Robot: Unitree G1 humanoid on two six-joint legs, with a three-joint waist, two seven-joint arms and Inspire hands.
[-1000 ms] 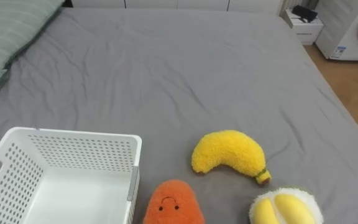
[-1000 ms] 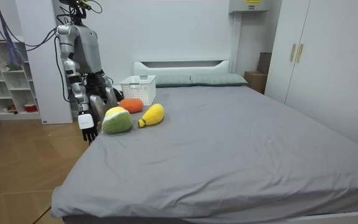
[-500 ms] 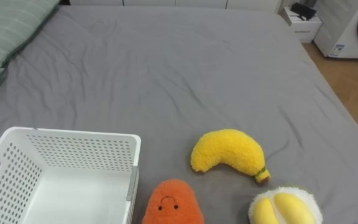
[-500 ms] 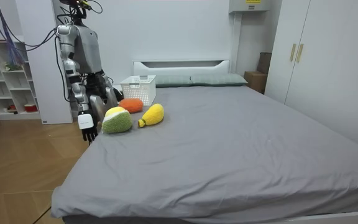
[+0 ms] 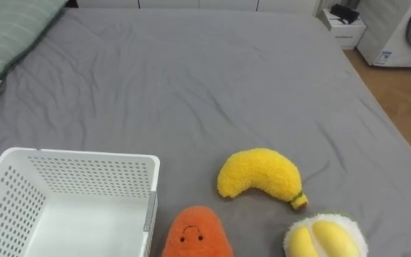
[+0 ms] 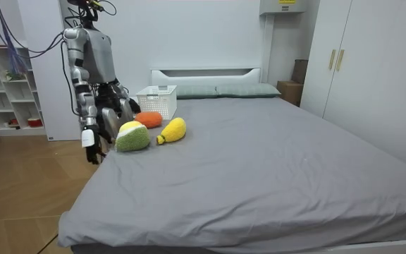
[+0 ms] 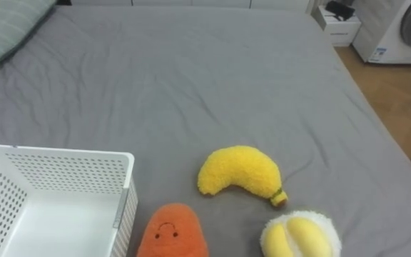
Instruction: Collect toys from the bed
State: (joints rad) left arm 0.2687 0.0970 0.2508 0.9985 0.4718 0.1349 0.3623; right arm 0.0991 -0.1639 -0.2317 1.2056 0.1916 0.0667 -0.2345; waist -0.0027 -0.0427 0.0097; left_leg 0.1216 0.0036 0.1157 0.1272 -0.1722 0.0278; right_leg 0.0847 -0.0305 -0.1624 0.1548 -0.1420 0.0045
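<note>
Banana toy point(image 5: 260, 178) lies crosswise, stem pointing right; right hand point(image 6: 88, 139) hangs beside bed point(image 5: 191, 86), state unclear

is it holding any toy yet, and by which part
No toy: banana plush, orange plush and durian plush lie untouched on the bed; right hand hangs beside it.

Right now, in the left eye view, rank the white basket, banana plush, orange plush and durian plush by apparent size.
Largest: white basket
banana plush
orange plush and durian plush: both cropped by the frame, unranked.

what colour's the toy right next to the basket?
Orange toy, with a small dark smiley face. Shows best in the left eye view.
</note>
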